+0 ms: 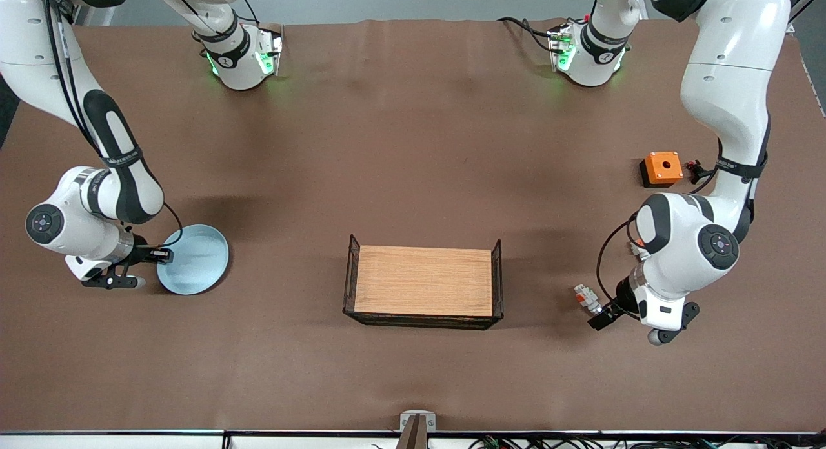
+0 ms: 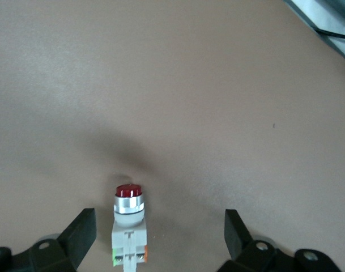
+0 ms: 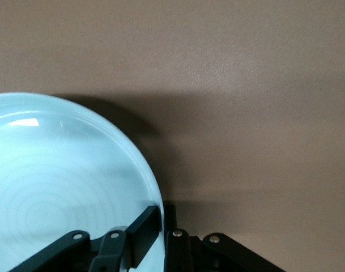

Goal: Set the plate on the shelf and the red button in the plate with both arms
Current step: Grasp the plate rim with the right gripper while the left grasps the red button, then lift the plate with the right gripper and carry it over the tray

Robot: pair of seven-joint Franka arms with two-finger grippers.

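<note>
The only lettering stands on the black bands of the two arms; one short white line on the band of the right arm, at the left of the front view, and one on the band of the left arm, at the right of that view; both are too small to read; nothing else carries text

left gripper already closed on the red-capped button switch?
No: in the left wrist view the left gripper stands open, its fingers apart on either side of the red-capped white-and-grey button switch.
</note>
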